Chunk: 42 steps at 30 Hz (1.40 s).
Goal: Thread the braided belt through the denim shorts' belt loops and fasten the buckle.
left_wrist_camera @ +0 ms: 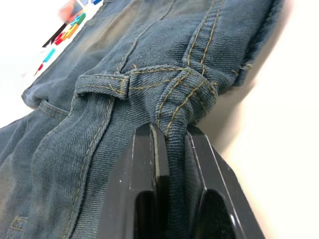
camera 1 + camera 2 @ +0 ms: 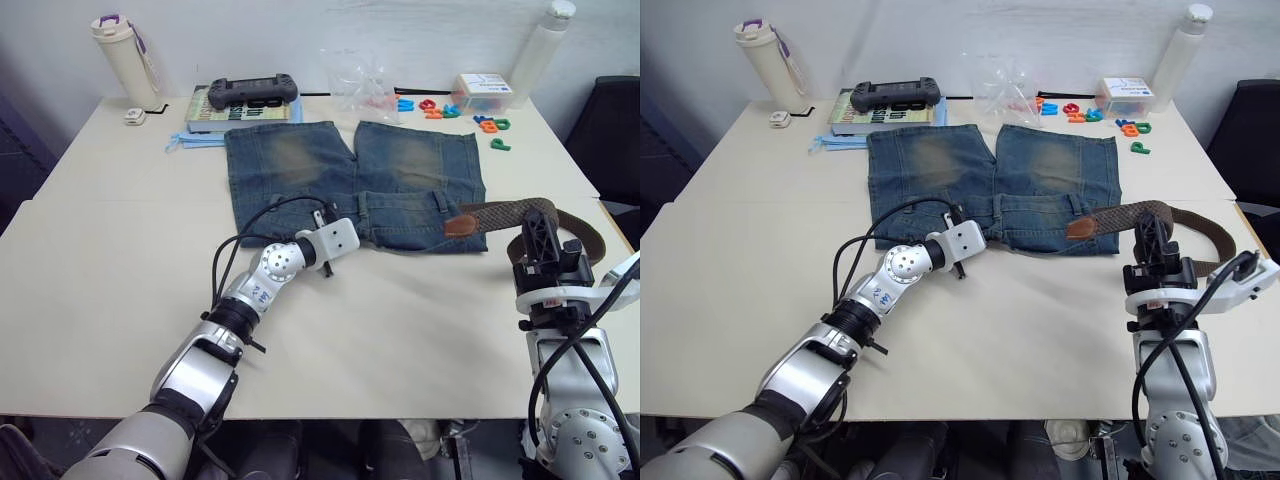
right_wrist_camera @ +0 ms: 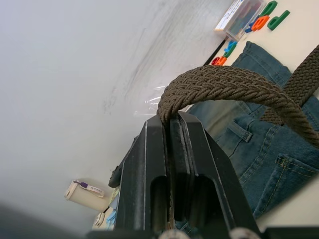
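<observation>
braided belt (image 2: 520, 211) | my right gripper (image 3: 172, 124) clamped on it, lifted for feeding | my left gripper (image 1: 169, 149) pinching denim shorts (image 2: 400, 180) waistband to steady them

Left gripper (image 1: 172, 149): black fingers pinch a fold of waistband.
Denim shorts (image 1: 99, 99): blue, tan stitching, bunched at the pinch.
Belt loop (image 1: 102, 83): just beyond the fingertips.
Table (image 1: 279, 124): cream, bare beside the shorts.
</observation>
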Motion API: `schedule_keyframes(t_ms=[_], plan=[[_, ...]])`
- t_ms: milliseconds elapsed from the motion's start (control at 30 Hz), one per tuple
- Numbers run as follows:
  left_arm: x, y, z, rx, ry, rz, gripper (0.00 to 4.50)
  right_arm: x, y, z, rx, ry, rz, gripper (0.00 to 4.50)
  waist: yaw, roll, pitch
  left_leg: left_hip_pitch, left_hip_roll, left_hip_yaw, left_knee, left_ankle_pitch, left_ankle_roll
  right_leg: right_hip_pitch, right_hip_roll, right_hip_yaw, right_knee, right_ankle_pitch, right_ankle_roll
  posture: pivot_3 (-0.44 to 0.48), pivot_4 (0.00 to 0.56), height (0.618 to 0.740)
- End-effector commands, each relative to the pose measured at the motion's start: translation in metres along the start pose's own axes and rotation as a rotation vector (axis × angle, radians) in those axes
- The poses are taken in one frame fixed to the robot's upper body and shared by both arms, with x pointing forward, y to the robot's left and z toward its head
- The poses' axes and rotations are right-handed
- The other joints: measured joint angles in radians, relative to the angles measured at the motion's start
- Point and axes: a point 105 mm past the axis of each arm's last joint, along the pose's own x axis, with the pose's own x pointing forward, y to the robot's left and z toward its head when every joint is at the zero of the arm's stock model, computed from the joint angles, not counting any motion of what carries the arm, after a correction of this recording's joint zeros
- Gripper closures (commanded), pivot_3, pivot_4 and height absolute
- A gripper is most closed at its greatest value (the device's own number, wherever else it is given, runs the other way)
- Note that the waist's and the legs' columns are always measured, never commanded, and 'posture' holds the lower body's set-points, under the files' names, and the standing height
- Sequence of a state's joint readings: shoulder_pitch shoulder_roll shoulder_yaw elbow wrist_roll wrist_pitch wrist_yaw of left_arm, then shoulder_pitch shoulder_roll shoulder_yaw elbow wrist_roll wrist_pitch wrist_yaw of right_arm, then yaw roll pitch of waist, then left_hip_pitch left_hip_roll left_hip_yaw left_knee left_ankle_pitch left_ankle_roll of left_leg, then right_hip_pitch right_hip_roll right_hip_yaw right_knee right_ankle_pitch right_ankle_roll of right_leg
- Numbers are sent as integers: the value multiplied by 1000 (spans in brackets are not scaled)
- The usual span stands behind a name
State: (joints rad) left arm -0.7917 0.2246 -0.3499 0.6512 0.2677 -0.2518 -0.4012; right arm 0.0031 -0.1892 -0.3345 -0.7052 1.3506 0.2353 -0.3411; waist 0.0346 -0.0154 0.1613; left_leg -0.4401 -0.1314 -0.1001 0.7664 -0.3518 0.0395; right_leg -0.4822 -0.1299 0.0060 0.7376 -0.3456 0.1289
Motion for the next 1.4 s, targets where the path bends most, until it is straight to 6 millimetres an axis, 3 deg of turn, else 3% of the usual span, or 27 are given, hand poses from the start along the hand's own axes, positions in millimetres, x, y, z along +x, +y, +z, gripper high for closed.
schedule_keyframes(t_ms=[33,200,367,733,1000,1200,1333,1400], plan=[[-25,-23,3,-21,-32,-113,4387,-1,14,13,-14,-66,47,4500,-13,1,0,0,0,0,0,0,0,0,0,0,0,0,-1,0,150,659],[-75,-41,16,-120,-36,-199,4387,-2,16,17,-59,-80,41,4500,-29,2,-1,1,0,-1,-6,0,-1,-3,1,2,0,-2,-3,0,150,659],[-105,-45,23,-238,31,-217,4387,-3,21,16,-150,-39,48,4500,-29,3,0,2,-1,-1,-6,0,-1,-2,0,2,0,-2,-3,0,150,659],[-144,-49,34,-546,38,-308,4387,-7,27,-3,-258,98,56,4500,-33,3,0,3,0,-2,-6,2,-4,-2,1,1,3,-2,-4,0,150,659],[-152,-51,17,-422,91,-285,4387,-5,23,-13,-264,144,42,4500,-27,3,0,3,0,-2,-6,2,-4,-2,1,1,3,-2,-4,0,150,659],[-156,-49,17,-416,50,-282,1640,-6,19,-14,-270,165,30,4500,-15,3,0,2,0,-2,-6,2,-4,-2,1,1,3,-2,-5,0,150,659],[-166,-37,37,-482,-81,-307,1640,-7,18,-18,-266,187,33,4500,-10,4,1,2,0,-2,-6,2,-4,-2,1,0,3,-3,-5,0,150,659],[-173,-27,55,-601,-204,-316,1640,-7,17,-19,-257,193,27,4500,-10,4,1,2,0,-2,-6,2,-4,-2,1,0,3,-3,-5,0,150,659]])
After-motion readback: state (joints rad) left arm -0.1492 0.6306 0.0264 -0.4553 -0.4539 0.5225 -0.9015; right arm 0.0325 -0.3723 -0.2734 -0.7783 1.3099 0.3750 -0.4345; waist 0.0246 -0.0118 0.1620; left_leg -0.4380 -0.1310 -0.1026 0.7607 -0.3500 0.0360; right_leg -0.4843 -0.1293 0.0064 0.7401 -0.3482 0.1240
